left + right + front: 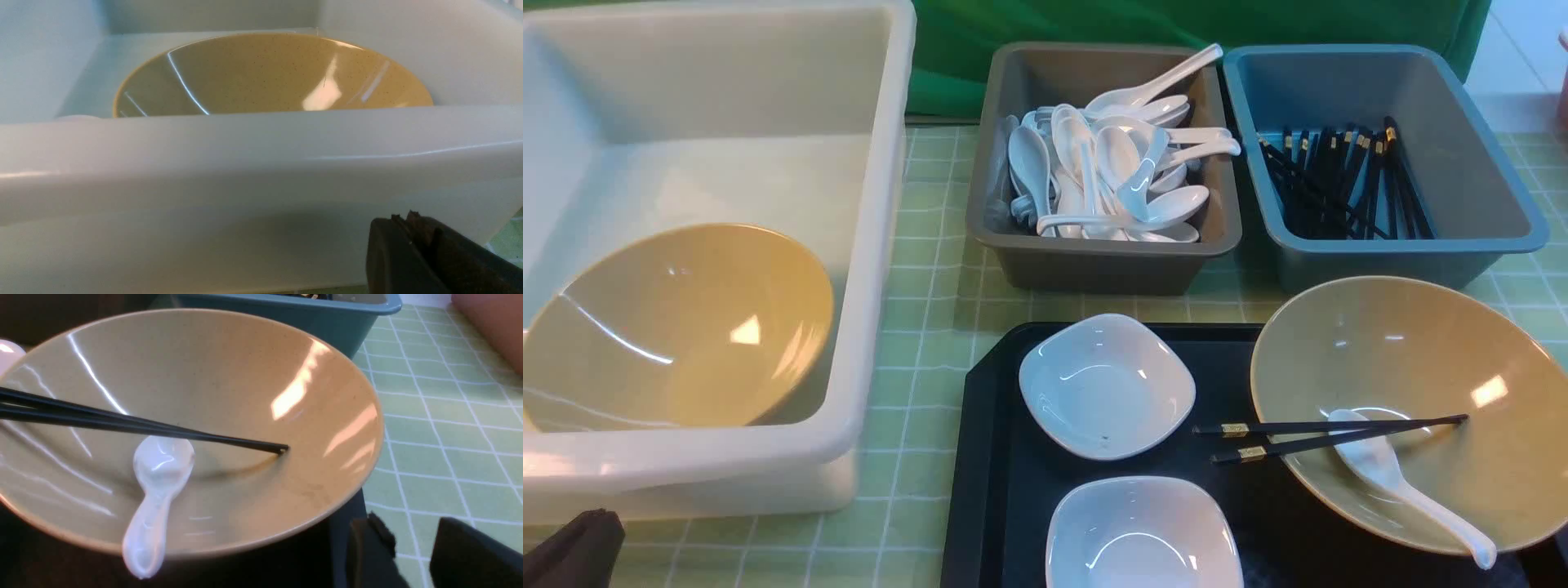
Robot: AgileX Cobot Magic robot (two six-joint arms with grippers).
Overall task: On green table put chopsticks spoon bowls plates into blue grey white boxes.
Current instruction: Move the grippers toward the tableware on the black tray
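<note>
Black chopsticks (1290, 427) are lying across the bowl (1388, 327) on the tray (996, 490), tips above the spoon (1372, 465). Thin, stiff and slick, they are probably prone to rolling, so pinching both mid-length looks safest. The right gripper (408, 539) is hovering, jaws apart, beside the bowl. The left gripper (408, 220), closed, is sitting by the tub (245, 143).

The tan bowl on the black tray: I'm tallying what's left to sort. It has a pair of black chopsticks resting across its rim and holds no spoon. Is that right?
Not quite. The tan bowl on the black tray does have the black chopsticks resting across its rim, but it also holds a white spoon, with the scoop inside and the handle over the near rim. The front view shows it, and so does the right wrist view.
</note>
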